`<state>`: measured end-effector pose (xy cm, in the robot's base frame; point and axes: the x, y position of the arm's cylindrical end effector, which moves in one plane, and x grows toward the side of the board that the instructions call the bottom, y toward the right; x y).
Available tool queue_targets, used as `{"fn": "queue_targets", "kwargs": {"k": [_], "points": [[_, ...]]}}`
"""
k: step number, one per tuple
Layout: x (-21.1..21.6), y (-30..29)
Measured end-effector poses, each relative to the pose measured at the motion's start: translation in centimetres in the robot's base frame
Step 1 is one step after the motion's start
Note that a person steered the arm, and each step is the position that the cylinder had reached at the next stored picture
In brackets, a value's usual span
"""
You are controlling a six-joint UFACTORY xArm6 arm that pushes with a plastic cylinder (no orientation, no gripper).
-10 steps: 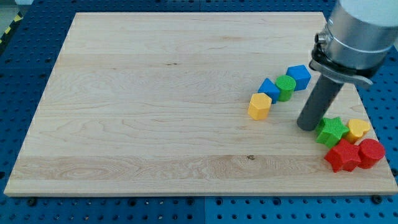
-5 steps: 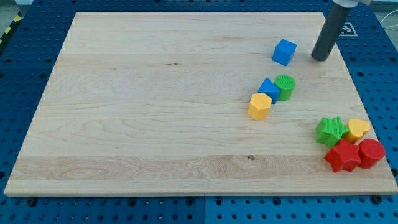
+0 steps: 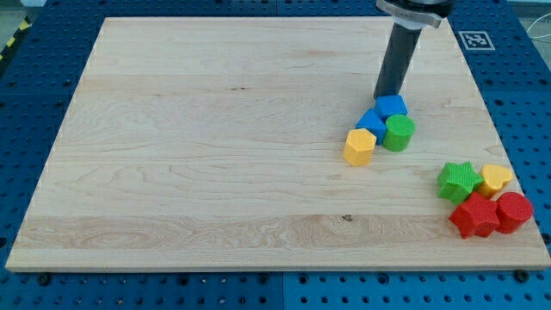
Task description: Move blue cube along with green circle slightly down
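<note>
The blue cube (image 3: 392, 107) sits at the view's right of centre, touching the green circle (image 3: 399, 133) just below it. My tip (image 3: 386, 94) stands at the blue cube's upper edge, touching it. A second blue block (image 3: 371, 121) lies to the left of both, wedged between them and a yellow hexagon-like block (image 3: 359, 146).
A green star (image 3: 460, 182), a yellow heart (image 3: 495, 180), a red star (image 3: 474, 215) and a red block (image 3: 514, 211) cluster at the board's lower right corner. The wooden board (image 3: 215, 146) lies on a blue pegboard table.
My tip moved left and down from the board's upper right. The blue cube went down onto the green circle, which shifted slightly down and right.
</note>
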<state>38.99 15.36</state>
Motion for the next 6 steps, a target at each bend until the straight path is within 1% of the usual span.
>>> {"fn": "queue_targets", "kwargs": {"k": [4, 6], "points": [[5.1, -2.1], [7.1, -2.0]]}}
